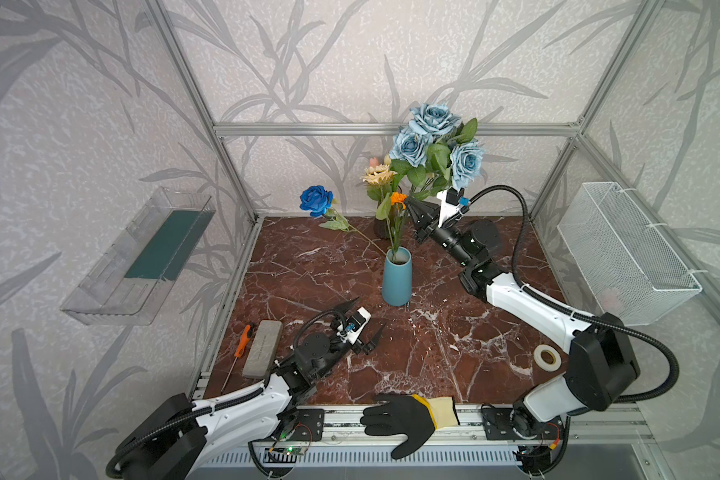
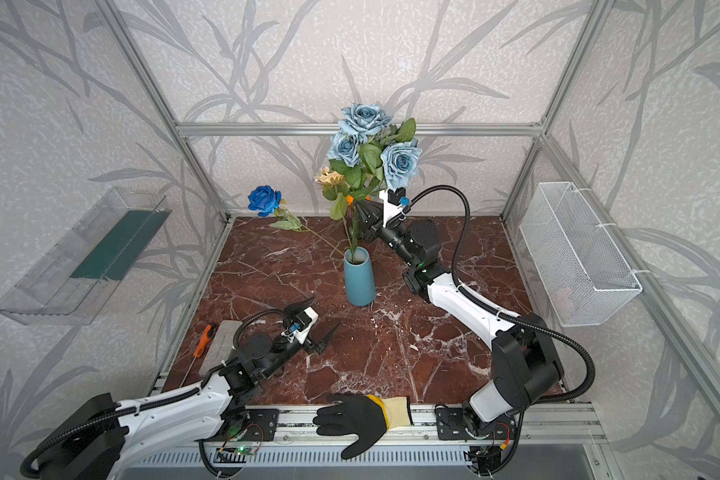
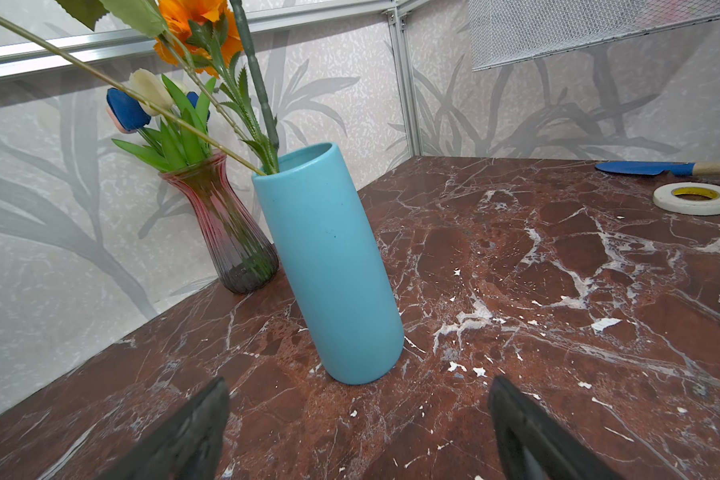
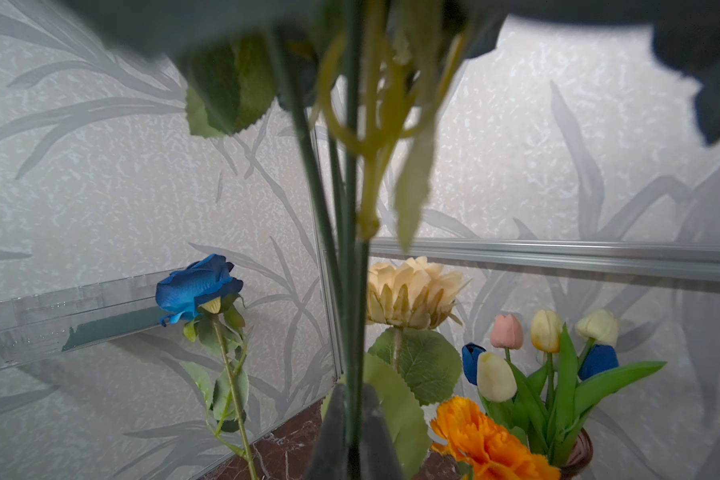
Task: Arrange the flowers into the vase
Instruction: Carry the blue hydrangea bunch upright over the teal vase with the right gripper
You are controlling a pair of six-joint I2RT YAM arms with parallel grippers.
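Two vases stand on the marble worktop point(image 1: 454, 332). The teal ceramic cylinder vase point(image 1: 396, 276) holds one deep-blue rose point(image 1: 316, 200), one orange marigold point(image 1: 398, 198) and one cream-yellow flower; the pink glass vase point(image 3: 225, 232) is behind. The right gripper point(image 1: 410, 205) is clamped on the three-bloom dusty-blue rose bunch point(image 1: 435, 141) above the teal vase. The left gripper point(image 1: 370, 314) gapes, empty. Only the right wrist view shows all six small tulips point(image 4: 545, 332).

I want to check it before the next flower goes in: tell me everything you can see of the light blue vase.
The light blue vase is a tall plain cylinder with a round open mouth, matte like glazed ceramic, with a few dark specks. It stands upright on the red-brown marble tabletop, mid-table toward the back, close in front of a ribbed pink glass vase. Green stems of the deep-blue rose, orange marigold and cream-yellow flower stand in it. The open left gripper faces it without touching.
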